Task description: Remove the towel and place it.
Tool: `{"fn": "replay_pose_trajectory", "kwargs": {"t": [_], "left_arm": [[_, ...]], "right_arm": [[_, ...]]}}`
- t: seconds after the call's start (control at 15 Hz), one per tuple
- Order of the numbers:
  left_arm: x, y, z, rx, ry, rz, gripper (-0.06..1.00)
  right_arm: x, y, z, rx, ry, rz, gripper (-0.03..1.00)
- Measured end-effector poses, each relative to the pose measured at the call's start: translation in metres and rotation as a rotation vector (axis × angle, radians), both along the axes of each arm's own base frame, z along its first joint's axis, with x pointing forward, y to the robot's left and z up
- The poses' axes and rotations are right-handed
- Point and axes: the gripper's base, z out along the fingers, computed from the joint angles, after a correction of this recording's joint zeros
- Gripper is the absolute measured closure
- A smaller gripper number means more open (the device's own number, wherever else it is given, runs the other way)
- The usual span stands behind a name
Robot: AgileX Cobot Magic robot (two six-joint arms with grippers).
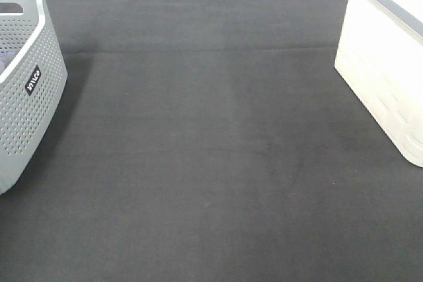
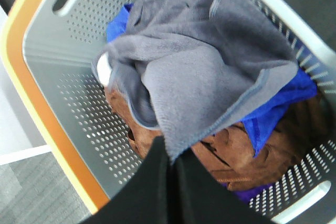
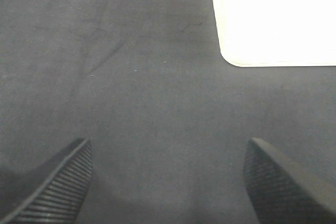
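The towel (image 2: 210, 61), grey-lavender with stitched edges and a small white tag, lies crumpled on top of other cloths in the grey perforated basket (image 2: 73, 103). One lower edge of it runs down into the tips of my left gripper (image 2: 170, 156), which is shut and pinching that edge. My right gripper (image 3: 168, 166) hangs open over the bare black mat (image 3: 131, 77) with nothing between its fingers. In the exterior high view only the basket (image 1: 26, 90) with a bit of the towel in it shows at the left edge; neither gripper is seen there.
Blue cloths (image 2: 278, 103) and a brown cloth (image 2: 231, 156) lie under the towel in the basket. A white bin (image 1: 386, 57) stands at the right edge of the black mat (image 1: 211, 143); its corner (image 3: 273, 19) shows in the right wrist view.
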Motion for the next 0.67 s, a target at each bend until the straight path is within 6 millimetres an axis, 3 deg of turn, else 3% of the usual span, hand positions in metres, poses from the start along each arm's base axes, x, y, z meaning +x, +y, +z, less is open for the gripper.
{"fn": "replay_pose_trajectory", "kwargs": {"t": [0.67], "left_arm": [[-0.048,-0.018,0.079,-0.005,-0.416,-0.019,0.94]], "right_arm": [[0.000,0.000,0.000,0.000,0.000,0.000,0.20]]}}
